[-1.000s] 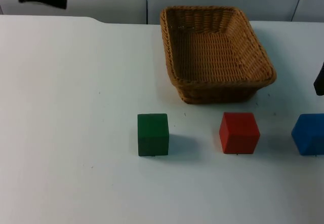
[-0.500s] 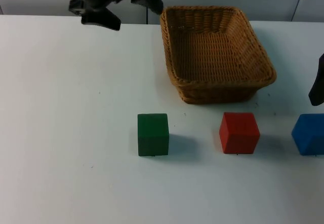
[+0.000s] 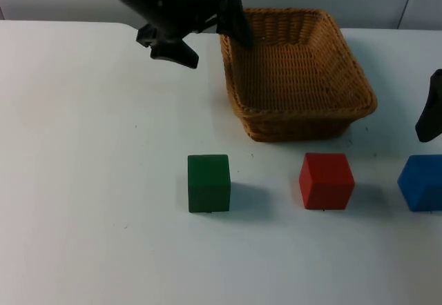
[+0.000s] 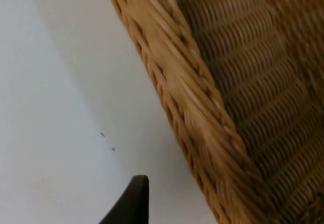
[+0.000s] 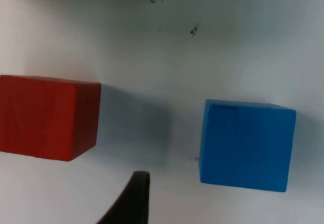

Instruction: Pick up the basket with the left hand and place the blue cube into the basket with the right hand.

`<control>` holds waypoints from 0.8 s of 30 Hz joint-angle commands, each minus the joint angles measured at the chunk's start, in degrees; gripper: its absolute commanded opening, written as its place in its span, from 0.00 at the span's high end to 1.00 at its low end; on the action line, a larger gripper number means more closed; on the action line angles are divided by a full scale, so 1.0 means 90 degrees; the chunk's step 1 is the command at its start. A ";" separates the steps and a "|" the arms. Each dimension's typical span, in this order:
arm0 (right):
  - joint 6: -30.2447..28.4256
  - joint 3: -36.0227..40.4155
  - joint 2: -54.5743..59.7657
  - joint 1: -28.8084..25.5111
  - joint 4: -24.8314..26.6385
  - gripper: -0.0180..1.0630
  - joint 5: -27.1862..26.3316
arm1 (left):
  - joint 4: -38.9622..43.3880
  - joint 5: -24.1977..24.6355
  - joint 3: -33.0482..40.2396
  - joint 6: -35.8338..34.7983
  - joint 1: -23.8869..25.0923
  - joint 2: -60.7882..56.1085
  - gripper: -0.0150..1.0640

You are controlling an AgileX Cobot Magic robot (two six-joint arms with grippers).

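Observation:
The woven wicker basket (image 3: pixel 304 115) stands on the table at the back, right of centre. My left gripper (image 3: pixel 204 38) is open at the basket's back left corner, one finger outside on the table side and the other at the rim. In the left wrist view the basket's rim (image 4: pixel 192 117) runs close past a black fingertip (image 4: pixel 132 201). The blue cube (image 3: pixel 420 182) sits at the right edge of the table, and in the right wrist view the blue cube (image 5: pixel 246 145) lies close ahead. My right gripper (image 3: pixel 429 115) hangs just behind and above it.
A red cube (image 3: pixel 326 180) sits left of the blue one, in front of the basket; in the right wrist view the red cube (image 5: pixel 45 117) lies beside the blue. A green cube (image 3: pixel 208 183) stands further left. The white table top (image 3: pixel 83 181) stretches to the left.
My left arm has swung in from the back left corner to the basket's left rim. My right gripper has come a little further into view above the blue cube.

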 commanded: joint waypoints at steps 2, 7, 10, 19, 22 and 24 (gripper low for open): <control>-0.0006 -0.0035 -0.0007 0.0022 0.0007 0.03 -0.0072 | 0.0143 0.0099 -0.0172 -0.0185 -0.0114 0.0147 0.02; -0.0006 -0.0035 -0.0007 0.0022 0.0007 0.03 -0.0122 | 0.0203 0.0016 -0.0219 -0.0185 -0.0251 0.0302 0.02; -0.0006 -0.0035 -0.0007 0.0022 0.0007 0.03 -0.0122 | 0.0191 -0.0026 -0.0219 -0.0185 -0.0303 0.0379 0.02; -0.0006 -0.0035 -0.0007 0.0022 0.0007 0.03 -0.0187 | 0.0176 -0.0108 -0.0219 -0.0305 -0.0350 0.0609 0.02; -0.0006 -0.0035 -0.0007 0.0022 0.0007 0.03 -0.0248 | 0.0176 -0.0172 -0.0219 -0.0305 -0.0388 0.0620 0.02; -0.0006 -0.0035 -0.0007 0.0022 0.0007 0.03 -0.0260 | 0.0176 -0.0279 -0.0219 -0.0305 -0.0467 0.0649 0.02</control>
